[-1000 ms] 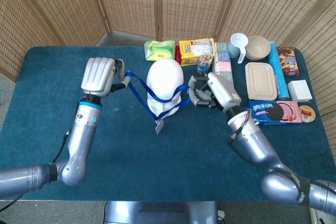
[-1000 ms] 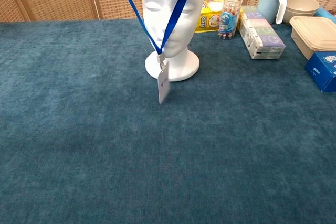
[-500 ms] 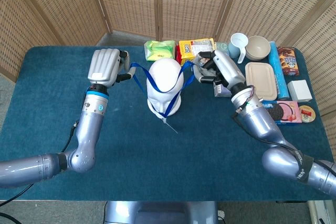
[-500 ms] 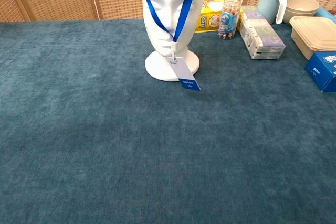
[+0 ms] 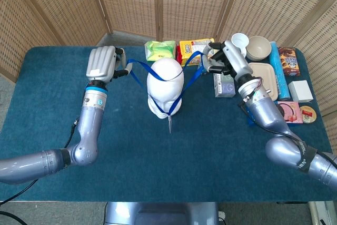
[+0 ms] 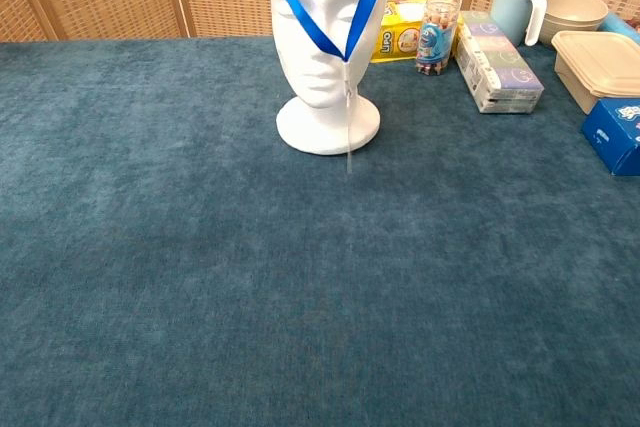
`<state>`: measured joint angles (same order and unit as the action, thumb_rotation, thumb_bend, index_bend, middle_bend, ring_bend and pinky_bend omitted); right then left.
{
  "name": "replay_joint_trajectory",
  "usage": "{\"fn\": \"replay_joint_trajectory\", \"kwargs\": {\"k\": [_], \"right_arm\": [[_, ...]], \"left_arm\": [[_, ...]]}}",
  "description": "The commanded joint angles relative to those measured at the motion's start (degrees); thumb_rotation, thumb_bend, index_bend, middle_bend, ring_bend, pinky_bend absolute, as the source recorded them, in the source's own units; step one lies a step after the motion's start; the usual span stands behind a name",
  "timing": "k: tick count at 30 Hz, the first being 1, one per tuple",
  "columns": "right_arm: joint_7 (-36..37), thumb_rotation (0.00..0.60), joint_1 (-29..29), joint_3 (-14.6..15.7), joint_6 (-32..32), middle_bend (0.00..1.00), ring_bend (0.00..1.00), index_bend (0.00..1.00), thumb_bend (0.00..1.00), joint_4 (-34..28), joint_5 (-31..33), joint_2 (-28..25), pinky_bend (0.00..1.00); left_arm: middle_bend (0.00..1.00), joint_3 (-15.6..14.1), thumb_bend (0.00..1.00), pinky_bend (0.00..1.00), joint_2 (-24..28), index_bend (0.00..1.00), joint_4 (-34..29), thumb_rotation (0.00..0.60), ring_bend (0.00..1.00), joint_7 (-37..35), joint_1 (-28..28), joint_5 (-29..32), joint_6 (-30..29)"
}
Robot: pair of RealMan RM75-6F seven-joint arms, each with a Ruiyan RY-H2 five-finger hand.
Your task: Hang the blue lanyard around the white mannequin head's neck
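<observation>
The white mannequin head stands upright at the table's middle back. A blue lanyard is stretched wide over it, both straps meeting in a V in front of the face. Its badge dangles edge-on near the base. My left hand holds the strap's left end, to the left of the head. Right of the head, my right hand holds the other end. Neither hand shows in the chest view.
Snack packs, a small jar, a box, a white mug, a bowl, a lidded container and cookie packets crowd the back right. A wicker screen stands behind.
My right hand has risen and both hands have moved back and apart, spreading the lanyard loop wider over the head. The badge swung from partly showing its face to hanging edge-on.
</observation>
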<state>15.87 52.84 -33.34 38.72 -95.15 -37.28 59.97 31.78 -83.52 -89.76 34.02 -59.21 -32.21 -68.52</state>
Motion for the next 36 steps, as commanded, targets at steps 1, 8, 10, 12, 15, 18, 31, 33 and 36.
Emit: {"fn": "replay_joint_trajectory", "kwargs": {"k": [1, 8, 10, 12, 15, 18, 31, 33, 36], "right_arm": [[0.1, 0.6, 0.8, 0.7, -0.9, 1.0, 1.0, 0.68, 0.61, 2.0, 0.7, 0.5, 1.0], [0.0, 0.6, 2.6, 1.8, -2.4, 1.0, 1.0, 0.68, 0.62, 6.4, 3.1, 1.5, 1.0], [-0.4, 0.6, 3.2, 2.6, -2.8, 1.0, 1.0, 0.68, 0.62, 8.4, 4.2, 2.0, 1.0], [-0.8, 0.6, 3.9, 3.4, -3.8, 1.0, 1.0, 0.68, 0.62, 10.3, 5.2, 2.5, 1.0], [-1.3, 0.6, 4.7, 4.2, -4.4, 1.0, 1.0, 0.68, 0.62, 11.8, 6.0, 3.1, 1.0], [-1.8, 0.6, 5.4, 4.9, -5.3, 1.0, 1.0, 0.68, 0.62, 13.4, 6.7, 3.6, 1.0], [-6.7, 0.599, 9.1, 9.7, -7.2, 1.0, 1.0, 0.68, 0.61, 20.4, 10.4, 6.3, 1.0], [-6.9, 0.6, 9.3, 10.1, -7.7, 0.99, 1.0, 0.68, 0.6, 20.7, 10.5, 6.4, 1.0], [-7.1, 0.6, 9.3, 10.4, -8.2, 0.93, 1.0, 0.63, 0.6, 20.9, 9.6, 6.5, 1.0]], "left_arm": [[0.97, -0.3, 0.43, 1.0, -0.6, 0.74, 1.7, 0.453, 1.0, -0.5, -0.3, 0.8, 0.4], [0.97, -0.4, 0.43, 1.0, -2.0, 0.74, 5.8, 0.453, 1.0, -1.8, -1.0, 3.2, 1.9], [0.97, -0.5, 0.43, 1.0, -2.6, 0.74, 7.5, 0.452, 1.0, -2.1, -1.1, 4.1, 2.5], [0.97, -0.8, 0.42, 1.0, -3.3, 0.74, 9.3, 0.453, 1.0, -2.5, -1.3, 4.6, 3.2], [0.97, -1.1, 0.43, 1.0, -4.1, 0.74, 10.8, 0.452, 1.0, -3.0, -1.7, 4.7, 3.7], [0.97, -1.3, 0.42, 1.0, -5.0, 0.74, 12.2, 0.454, 1.0, -3.3, -2.0, 4.7, 4.0], [0.97, -2.4, 0.41, 1.0, -9.8, 0.74, 19.4, 0.455, 1.0, -3.4, -3.7, 5.3, 5.7], [0.97, -2.6, 0.4, 1.0, -10.2, 0.74, 19.9, 0.457, 1.0, -3.5, -3.7, 5.2, 5.9], [0.84, -2.8, 0.34, 0.86, -10.1, 0.64, 19.3, 0.454, 0.84, -3.3, -3.4, 5.7, 6.8]]}}
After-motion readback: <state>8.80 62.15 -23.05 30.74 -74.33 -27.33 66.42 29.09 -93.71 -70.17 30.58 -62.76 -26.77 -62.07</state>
